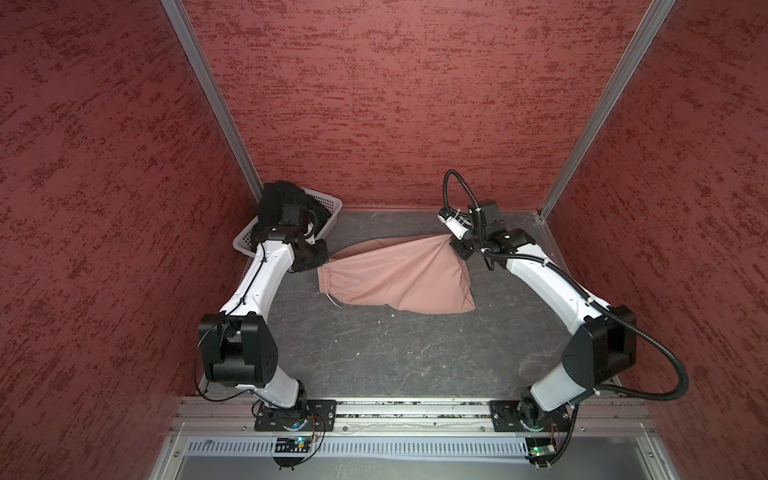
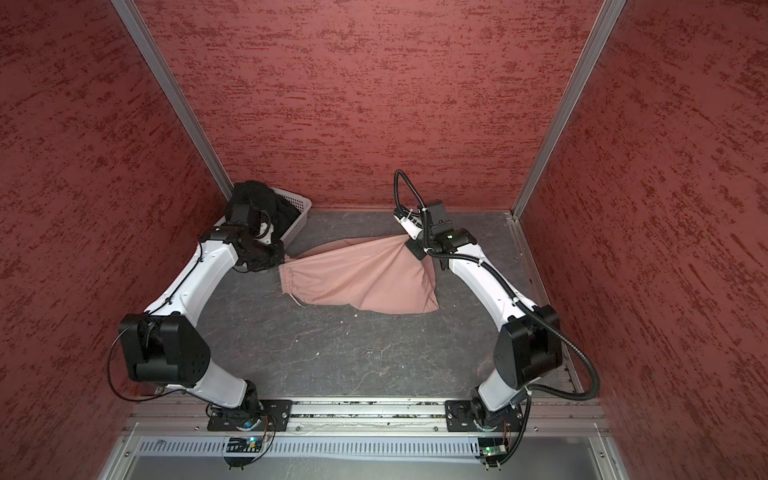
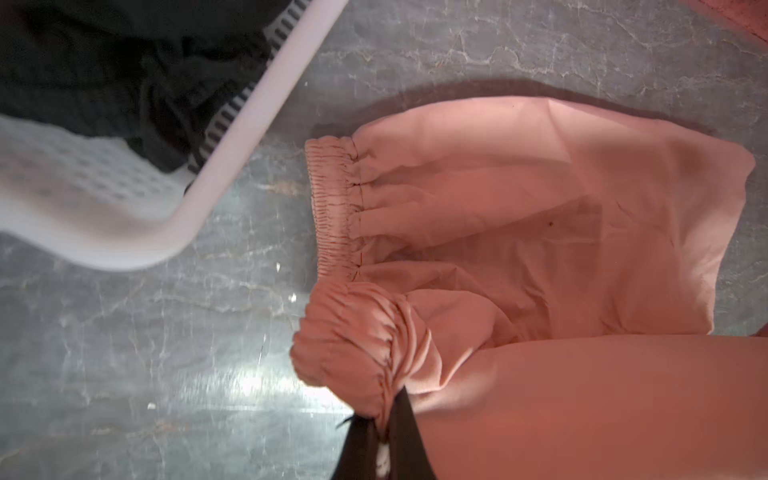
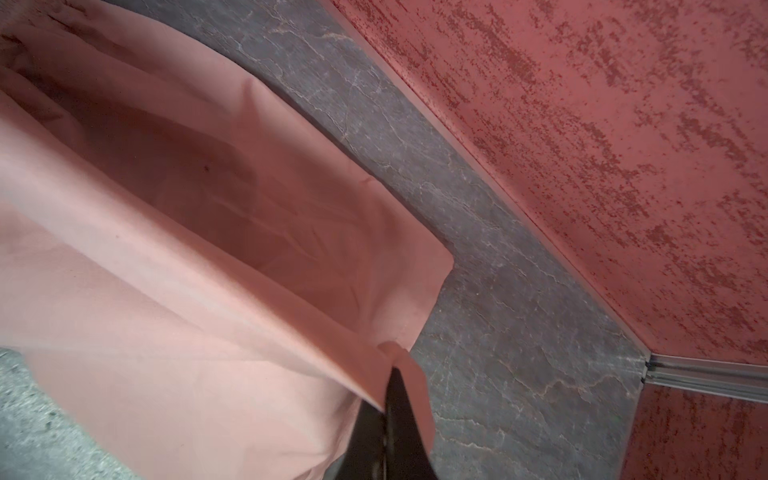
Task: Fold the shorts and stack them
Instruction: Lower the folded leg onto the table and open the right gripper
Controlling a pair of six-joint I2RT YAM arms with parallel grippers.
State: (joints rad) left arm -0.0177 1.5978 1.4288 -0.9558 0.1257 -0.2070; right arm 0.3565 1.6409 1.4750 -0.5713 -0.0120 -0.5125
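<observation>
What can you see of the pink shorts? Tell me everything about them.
The pink shorts are thin, smooth dusty-pink cloth with a gathered elastic waistband and a pale drawstring trailing out. The left gripper is shut on a waistband corner, the right gripper on a leg-hem corner, holding one edge raised and taut between them. The rest drapes down onto the grey table, apart from the white basket.

The basket (image 1: 330, 218) blocks the ten o'clock corner of the table (image 1: 374, 353); pink shorts (image 1: 399, 274) span the middle; six o'clock lies bare.
</observation>
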